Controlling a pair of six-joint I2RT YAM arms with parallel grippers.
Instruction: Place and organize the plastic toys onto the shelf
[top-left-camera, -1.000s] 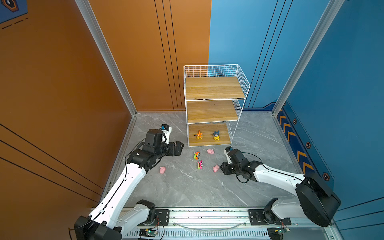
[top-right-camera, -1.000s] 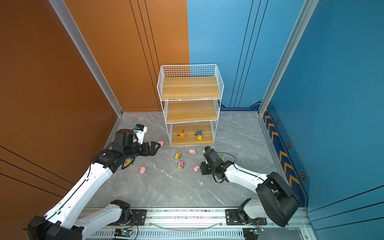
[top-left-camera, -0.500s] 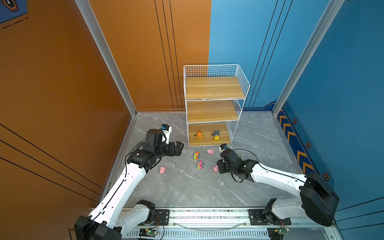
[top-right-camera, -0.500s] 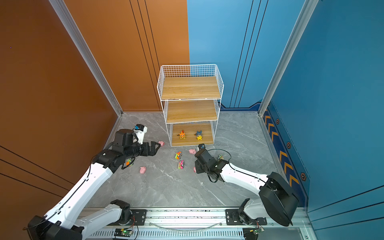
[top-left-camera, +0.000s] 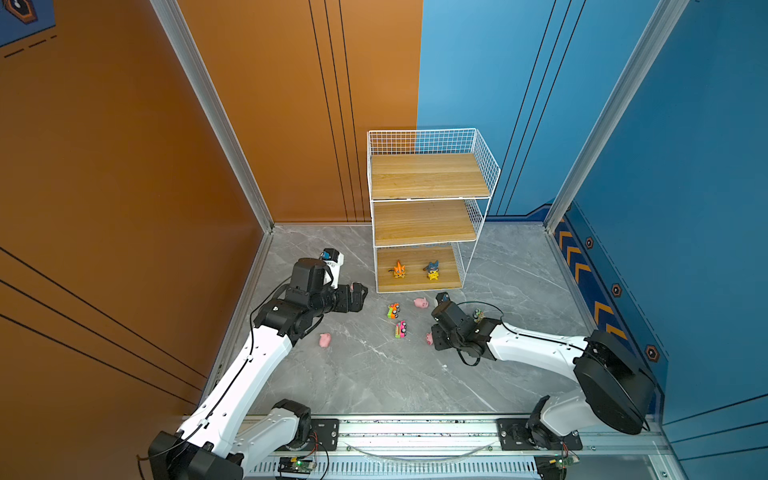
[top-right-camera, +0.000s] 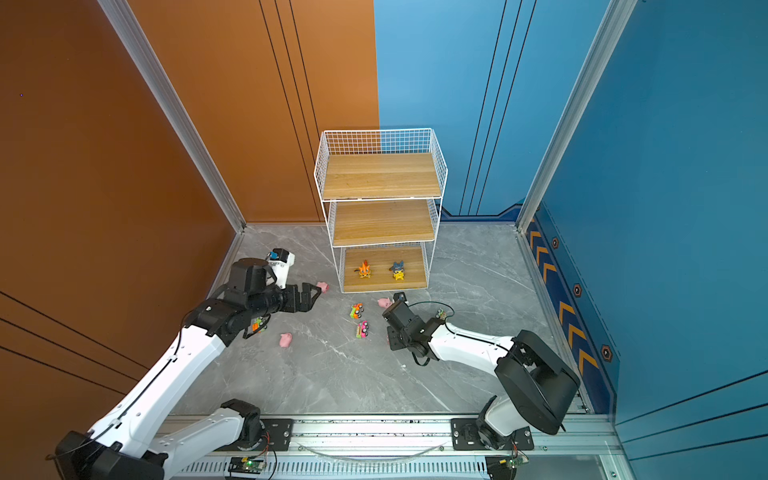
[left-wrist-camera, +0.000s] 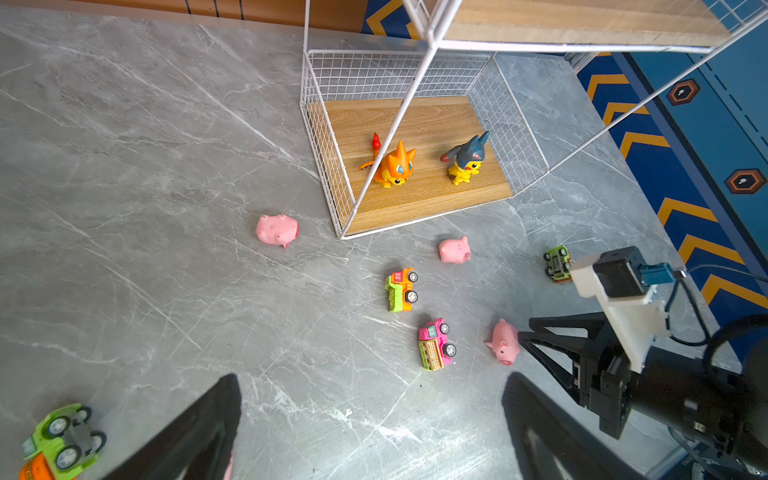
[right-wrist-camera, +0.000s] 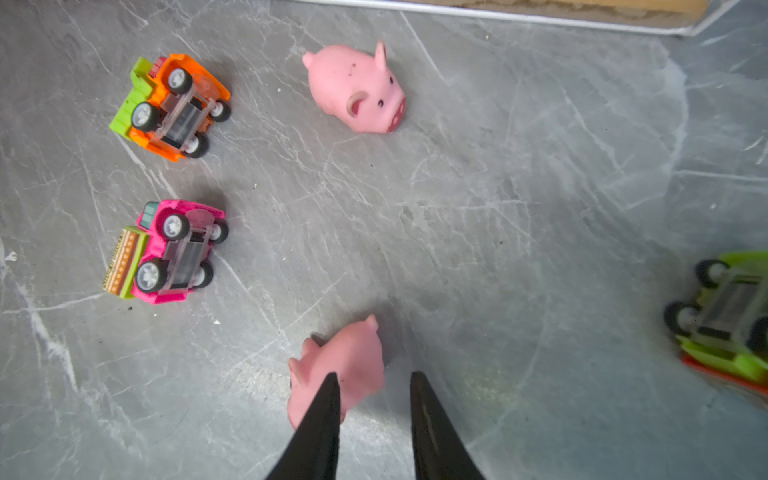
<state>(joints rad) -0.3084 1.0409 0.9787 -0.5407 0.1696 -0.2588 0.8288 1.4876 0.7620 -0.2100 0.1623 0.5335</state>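
The shelf (top-left-camera: 428, 178) stands at the back of the grey floor. A pink pig (right-wrist-camera: 353, 357) lies on its side under my right gripper (right-wrist-camera: 374, 376). The jaws are open and narrow, one finger lies over the pig, and the other stands clear of it. In a top view that gripper (top-left-camera: 436, 338) is low at the floor. A second pig (right-wrist-camera: 357, 89) stands and an orange car (right-wrist-camera: 170, 106) and a pink car (right-wrist-camera: 166, 251) lie on their sides nearby. My left gripper (left-wrist-camera: 372, 378) hangs wide open above bare floor, a third pig (left-wrist-camera: 277, 229) ahead of it.
An orange figure (top-left-camera: 399, 270) and a blue-and-yellow figure (top-left-camera: 433, 270) stand on the shelf's bottom board. A green car (right-wrist-camera: 727, 316) lies beside the right arm. Another pig (top-left-camera: 325, 340) and a green-and-orange car (left-wrist-camera: 62, 440) lie near the left arm.
My right gripper has moved left across the floor onto the pig, and its jaws have narrowed. The left arm has not moved.
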